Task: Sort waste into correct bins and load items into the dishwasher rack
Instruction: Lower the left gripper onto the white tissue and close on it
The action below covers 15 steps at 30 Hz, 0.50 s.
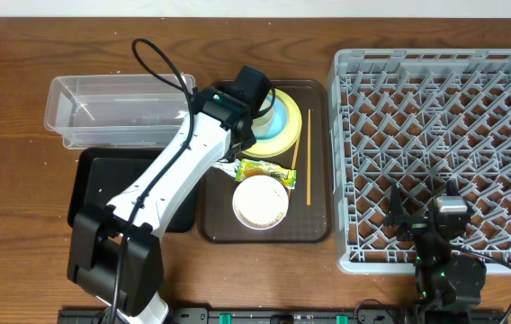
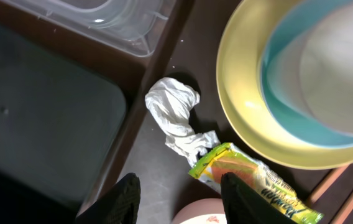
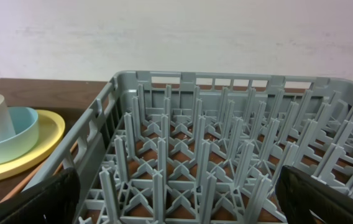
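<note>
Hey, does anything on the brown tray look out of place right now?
Yes: a crumpled white napkin and a yellow-green snack wrapper lie loose on the tray beside the yellow plate, litter among dishes.

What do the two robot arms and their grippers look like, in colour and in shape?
The left arm has white links, black joints and a looping black cable. The right arm is black, with a small green light. Both the left gripper and the right gripper have dark fingers.
</note>
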### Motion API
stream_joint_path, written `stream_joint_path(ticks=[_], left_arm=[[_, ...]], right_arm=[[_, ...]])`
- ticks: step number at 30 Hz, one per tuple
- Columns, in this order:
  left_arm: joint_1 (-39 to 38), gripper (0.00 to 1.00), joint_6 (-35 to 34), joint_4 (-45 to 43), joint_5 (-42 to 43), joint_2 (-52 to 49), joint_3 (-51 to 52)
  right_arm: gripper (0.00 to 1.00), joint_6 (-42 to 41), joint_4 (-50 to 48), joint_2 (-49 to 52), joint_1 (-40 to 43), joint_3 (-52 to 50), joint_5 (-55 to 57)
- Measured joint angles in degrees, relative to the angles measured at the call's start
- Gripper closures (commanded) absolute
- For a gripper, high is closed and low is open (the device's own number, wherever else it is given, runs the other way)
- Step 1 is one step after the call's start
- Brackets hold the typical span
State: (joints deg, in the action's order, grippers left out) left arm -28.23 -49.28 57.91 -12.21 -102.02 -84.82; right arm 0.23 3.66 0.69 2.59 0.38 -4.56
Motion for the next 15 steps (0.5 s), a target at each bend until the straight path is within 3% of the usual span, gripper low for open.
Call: stream_joint_path(ticks=[8, 15], left_arm=[[0.00, 0.55, -9.14, -0.24, -0.20, 0.02, 0.44], [0.00, 0.61, -13.31, -7.21, -0.46, 0.00, 8.09]], right_arm=[[0.01, 0.00, 0.00, 0.00, 0.00, 0.02, 0.00], [0.01, 0.00, 0.02, 0.00, 0.00, 0.02, 0.00]])
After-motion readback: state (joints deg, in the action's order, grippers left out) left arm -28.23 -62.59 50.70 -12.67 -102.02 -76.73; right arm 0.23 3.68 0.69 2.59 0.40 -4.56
